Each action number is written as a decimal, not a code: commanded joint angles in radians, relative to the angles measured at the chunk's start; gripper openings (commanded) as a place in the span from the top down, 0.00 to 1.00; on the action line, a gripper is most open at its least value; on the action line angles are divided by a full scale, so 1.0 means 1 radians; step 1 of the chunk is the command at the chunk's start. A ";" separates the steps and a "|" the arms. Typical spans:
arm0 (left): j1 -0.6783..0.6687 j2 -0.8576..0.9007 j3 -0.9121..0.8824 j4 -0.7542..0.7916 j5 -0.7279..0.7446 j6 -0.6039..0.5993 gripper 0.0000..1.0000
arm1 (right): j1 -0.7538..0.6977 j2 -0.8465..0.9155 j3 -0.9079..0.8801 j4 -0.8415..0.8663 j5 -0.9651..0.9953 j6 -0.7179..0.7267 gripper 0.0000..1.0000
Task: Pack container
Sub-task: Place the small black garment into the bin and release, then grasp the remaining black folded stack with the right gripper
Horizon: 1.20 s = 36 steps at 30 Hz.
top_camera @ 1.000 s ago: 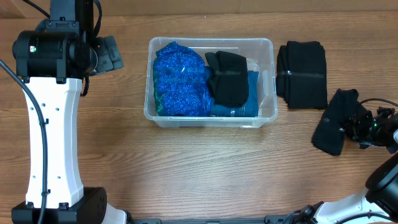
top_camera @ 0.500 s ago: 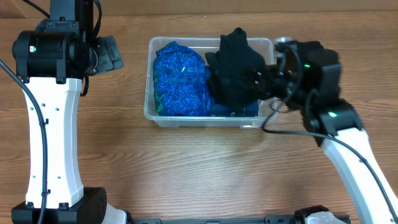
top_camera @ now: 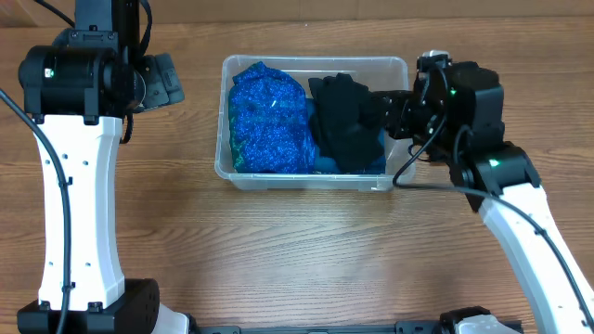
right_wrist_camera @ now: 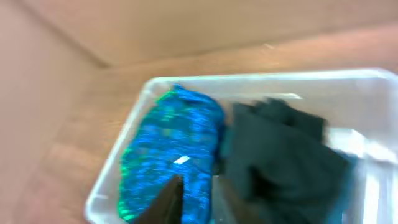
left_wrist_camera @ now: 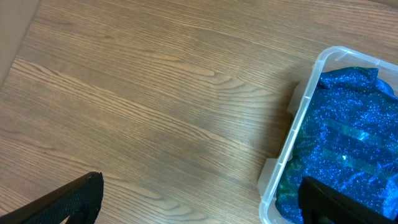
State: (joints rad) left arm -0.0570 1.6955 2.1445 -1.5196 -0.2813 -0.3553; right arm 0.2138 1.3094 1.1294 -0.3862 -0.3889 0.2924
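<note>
Clear plastic with rounded corners is what the container [top_camera: 306,179] is made of; it is stood centrally on the bench [top_camera: 306,250]. A crumpled, speckled blue cloth [top_camera: 269,116] is packed in its left half, and a soft black cloth [top_camera: 345,121] is judged mid-placement in its right. The right fingers [top_camera: 382,113] are held against it, and their grip cannot be told; the left fingers [left_wrist_camera: 68,202] are spread wide, empty. Release, then withdrawal, is called for next

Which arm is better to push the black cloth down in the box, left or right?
Right. The right tool sits at the black cloth, over the container's right end. The left tool hangs outside the container's left wall, farther from the black cloth.
</note>
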 commanded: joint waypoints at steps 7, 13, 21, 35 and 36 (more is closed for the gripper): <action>0.003 0.001 -0.004 0.002 -0.014 0.019 0.00 | 0.105 0.377 0.018 -0.030 0.284 0.211 0.96; 0.003 0.001 -0.004 0.002 -0.014 0.019 0.00 | 0.026 0.411 0.044 -0.163 0.275 0.170 0.69; 0.003 0.001 -0.004 0.002 -0.014 0.019 0.00 | -0.216 0.103 0.166 -0.304 0.306 0.043 0.13; 0.003 0.001 -0.004 0.002 -0.014 0.019 0.00 | -0.629 0.710 0.140 0.012 -0.085 -0.092 0.11; 0.003 0.001 -0.004 0.002 -0.014 0.019 0.00 | -0.612 0.723 0.140 0.015 -0.084 -0.092 0.15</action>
State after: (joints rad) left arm -0.0570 1.6955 2.1445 -1.5200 -0.2813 -0.3553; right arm -0.4332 1.9987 1.2675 -0.3820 -0.4053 0.2230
